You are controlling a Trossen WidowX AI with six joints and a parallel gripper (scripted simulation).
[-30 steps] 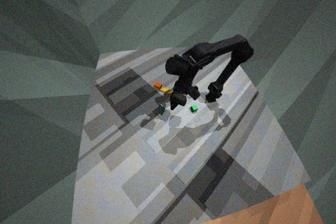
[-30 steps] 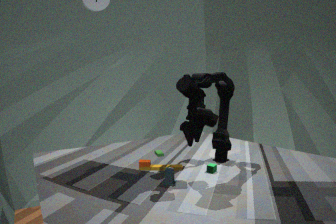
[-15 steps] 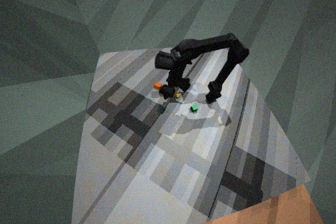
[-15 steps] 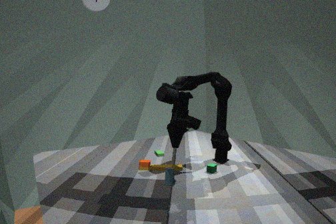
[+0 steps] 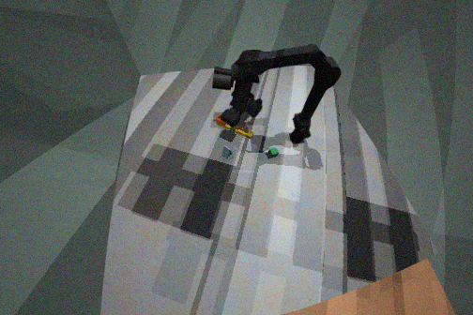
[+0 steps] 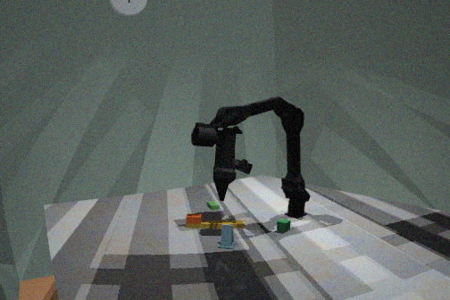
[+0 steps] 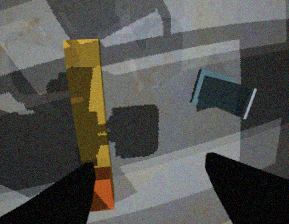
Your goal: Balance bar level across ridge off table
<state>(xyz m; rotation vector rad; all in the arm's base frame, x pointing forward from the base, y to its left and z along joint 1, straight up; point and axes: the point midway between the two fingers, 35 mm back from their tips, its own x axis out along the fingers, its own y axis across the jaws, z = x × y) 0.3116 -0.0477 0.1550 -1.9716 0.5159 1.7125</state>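
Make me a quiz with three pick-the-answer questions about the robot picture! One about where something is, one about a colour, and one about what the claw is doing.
1. Where is the yellow bar?
A. Flat on the table
B. Balanced on the ridge
C. Held up in the air

2. What colour is the block at one end of the bar?
A. Blue
B. Orange
C. Purple

3. What is the gripper doing?
A. Squeezing the bar
B. Squeezing a green cube
C. Open, holding nothing

Answers:
1. A: in the exterior view the bar lies on the table, behind the grey-blue ridge and apart from it.
2. B: the orange block sits at the bar's end, seen in the exterior and wrist views.
3. C: the wrist view shows the dark fingers spread wide with nothing gripped between them, above the bar.
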